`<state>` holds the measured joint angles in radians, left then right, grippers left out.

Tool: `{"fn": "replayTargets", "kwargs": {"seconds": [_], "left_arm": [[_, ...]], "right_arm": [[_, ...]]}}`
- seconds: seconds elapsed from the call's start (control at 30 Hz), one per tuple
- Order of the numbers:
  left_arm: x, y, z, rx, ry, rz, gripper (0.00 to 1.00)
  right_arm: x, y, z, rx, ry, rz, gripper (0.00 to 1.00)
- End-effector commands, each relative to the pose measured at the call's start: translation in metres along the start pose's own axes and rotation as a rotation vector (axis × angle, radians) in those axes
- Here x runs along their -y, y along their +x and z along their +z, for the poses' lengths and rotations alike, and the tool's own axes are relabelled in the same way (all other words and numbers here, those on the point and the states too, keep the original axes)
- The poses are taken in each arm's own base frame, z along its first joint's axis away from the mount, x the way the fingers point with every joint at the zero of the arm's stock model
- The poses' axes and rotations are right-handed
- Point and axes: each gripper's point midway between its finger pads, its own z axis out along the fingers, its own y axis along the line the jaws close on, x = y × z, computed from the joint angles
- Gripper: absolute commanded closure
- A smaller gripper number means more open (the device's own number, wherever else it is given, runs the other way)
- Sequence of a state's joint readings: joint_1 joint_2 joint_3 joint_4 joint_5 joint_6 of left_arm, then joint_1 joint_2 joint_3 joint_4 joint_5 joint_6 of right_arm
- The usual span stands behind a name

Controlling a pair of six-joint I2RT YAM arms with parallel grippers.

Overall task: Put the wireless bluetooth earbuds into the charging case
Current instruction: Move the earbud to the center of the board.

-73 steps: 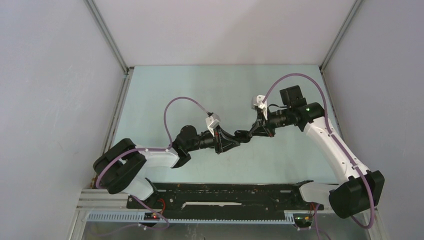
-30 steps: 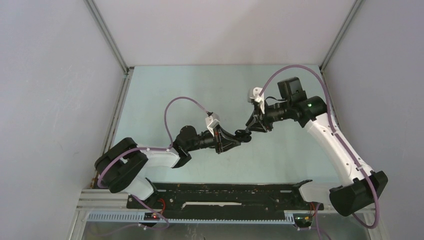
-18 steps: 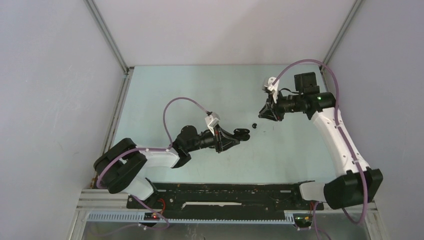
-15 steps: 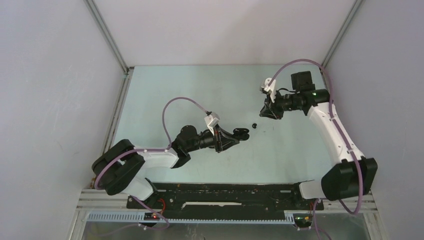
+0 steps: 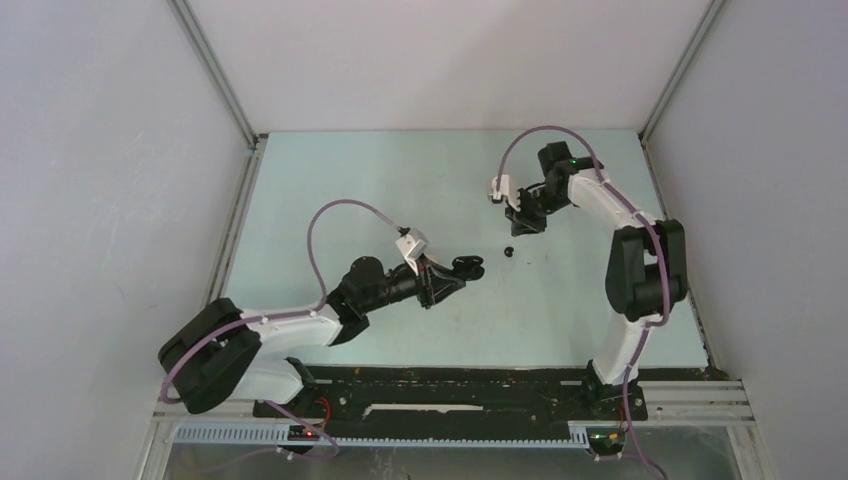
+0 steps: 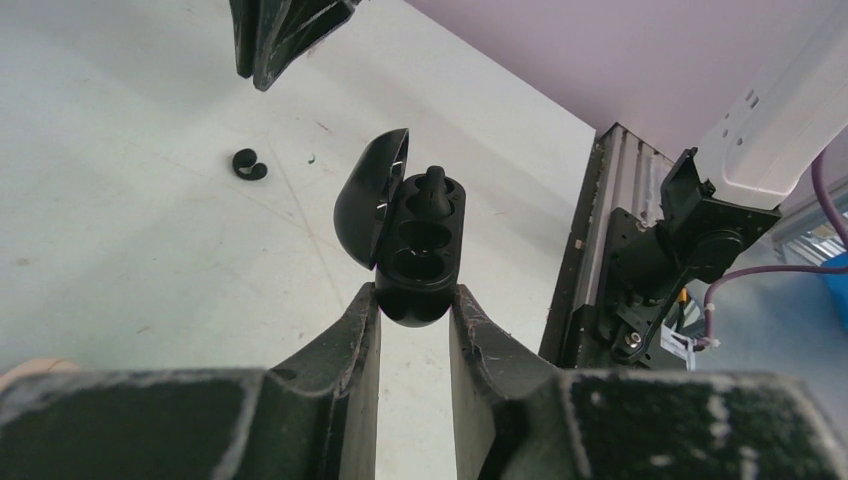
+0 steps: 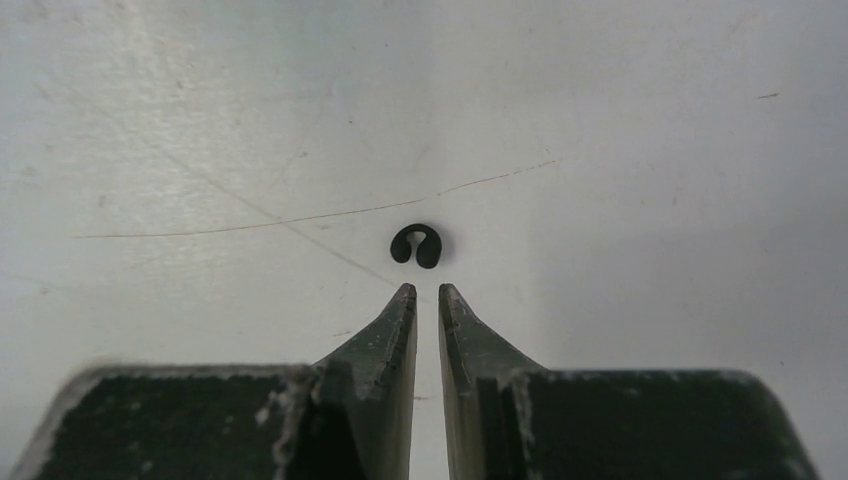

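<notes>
My left gripper [image 6: 413, 295] is shut on the lower end of the black charging case [image 6: 420, 240], held well above the table with its lid open to the left. One black earbud [image 6: 434, 182] sits in the case's far slot; the two nearer hollows look empty. From above, the case [image 5: 468, 266] is at mid-table in front of the left gripper [image 5: 449, 277]. A second small black earbud [image 7: 417, 246] lies loose on the table, just beyond my right gripper [image 7: 427, 290]. Its jaws stand a narrow slit apart with nothing between them. From above, this earbud [image 5: 508, 251] is right of the case, below the right gripper [image 5: 520, 224].
Pale walls close in the pale green table [image 5: 330, 200] at the back and both sides. A black rail [image 5: 450, 392] carrying the arm bases runs along the near edge. The right arm [image 5: 640, 260] is folded up along the right side.
My right gripper has left the case and moved to the back right, its jaws slightly wider apart. A loose earbud now lies on the table. The left arm drew the case slightly left.
</notes>
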<state>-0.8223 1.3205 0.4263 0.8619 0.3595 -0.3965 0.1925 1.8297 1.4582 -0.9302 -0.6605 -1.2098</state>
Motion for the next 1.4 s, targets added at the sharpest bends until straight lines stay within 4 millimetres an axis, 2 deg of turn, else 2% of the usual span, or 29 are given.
{"fn": "replayTargets", "kwargs": {"seconds": [0.0, 0.13, 0.33, 0.6, 0.83, 1.1, 1.37], "left_arm": [[-0.007, -0.011, -0.009, 0.035, -0.059, 0.049, 1.00], [-0.006, -0.011, -0.013, 0.036, -0.067, 0.051, 1.00], [-0.006, -0.010, -0.017, 0.037, -0.072, 0.054, 1.00], [-0.006, -0.008, -0.015, 0.027, -0.065, 0.044, 1.00], [-0.005, -0.007, -0.014, 0.022, -0.062, 0.042, 1.00], [-0.006, -0.005, -0.014, 0.017, -0.060, 0.043, 1.00], [-0.004, -0.007, -0.013, 0.018, -0.052, 0.044, 1.00]], "right_arm": [[0.033, 0.007, 0.015, -0.083, 0.051, -0.053, 0.84], [0.062, 0.030, 0.030, -0.171, 0.118, -0.005, 0.84], [0.065, 0.054, 0.049, -0.237, 0.118, 0.039, 0.84], [0.038, 0.064, 0.063, -0.271, 0.036, 0.037, 0.83], [0.013, 0.071, 0.065, -0.289, -0.041, 0.057, 0.82], [-0.018, 0.065, 0.056, -0.295, -0.111, 0.077, 0.82], [-0.031, 0.049, 0.052, -0.244, -0.143, 0.116, 0.82]]}}
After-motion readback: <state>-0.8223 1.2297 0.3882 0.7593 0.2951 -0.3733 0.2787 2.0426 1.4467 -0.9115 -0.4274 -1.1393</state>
